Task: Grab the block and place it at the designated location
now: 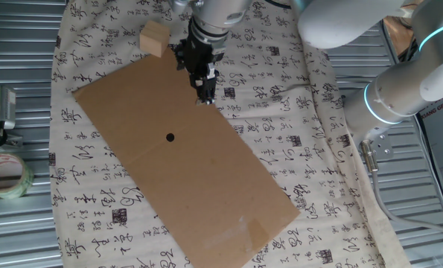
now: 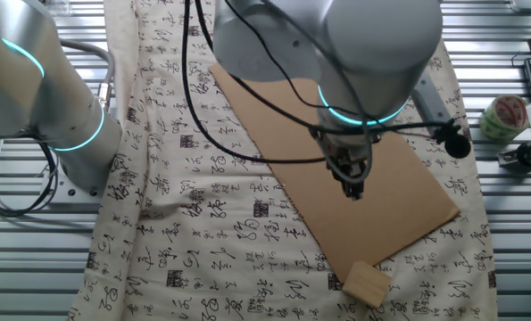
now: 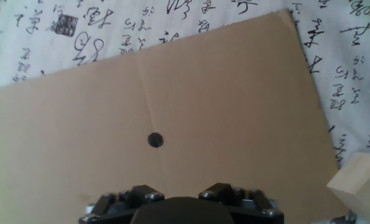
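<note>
- Small tan wooden cube (image 1: 155, 39) sat upper left, off the brown cardboard sheet (image 1: 184, 164).
- Gripper (image 1: 206, 95) jaws' state: open.
- Advice: centre over cube before descending; small black dot (image 1: 170, 137) is the target.

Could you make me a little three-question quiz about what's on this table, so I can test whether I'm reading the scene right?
1. True or false: the gripper holds the block.
2. The black dot marks: A) the white cloth B) the cardboard sheet C) the tape roll.
3. Where does the block sit?

Key: 1 false. 2 B. 3 On the cloth, just off a corner of the cardboard.
</note>
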You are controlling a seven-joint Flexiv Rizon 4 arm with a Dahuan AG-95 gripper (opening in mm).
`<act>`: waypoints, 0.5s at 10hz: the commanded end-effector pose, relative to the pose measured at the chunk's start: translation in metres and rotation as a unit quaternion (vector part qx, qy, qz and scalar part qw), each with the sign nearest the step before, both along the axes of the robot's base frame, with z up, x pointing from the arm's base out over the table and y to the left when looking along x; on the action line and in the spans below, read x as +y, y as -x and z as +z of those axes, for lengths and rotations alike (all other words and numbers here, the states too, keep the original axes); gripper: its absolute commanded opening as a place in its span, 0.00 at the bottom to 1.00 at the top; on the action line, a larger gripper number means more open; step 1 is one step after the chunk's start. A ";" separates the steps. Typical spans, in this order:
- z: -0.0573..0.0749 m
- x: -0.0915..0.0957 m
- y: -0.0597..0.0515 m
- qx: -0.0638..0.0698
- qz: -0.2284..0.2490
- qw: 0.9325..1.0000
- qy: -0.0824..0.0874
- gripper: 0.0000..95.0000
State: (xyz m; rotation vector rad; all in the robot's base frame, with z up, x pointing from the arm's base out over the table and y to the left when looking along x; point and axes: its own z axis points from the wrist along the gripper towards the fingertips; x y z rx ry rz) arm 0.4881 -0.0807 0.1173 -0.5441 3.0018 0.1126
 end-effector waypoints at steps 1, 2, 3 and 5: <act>-0.003 -0.003 0.001 -0.001 0.006 1.000 0.001 0.80; -0.003 -0.005 0.001 -0.001 0.008 1.000 0.001 0.80; -0.004 -0.007 0.001 -0.001 0.012 1.000 0.000 0.80; -0.004 -0.013 0.000 -0.001 0.020 1.000 -0.003 0.80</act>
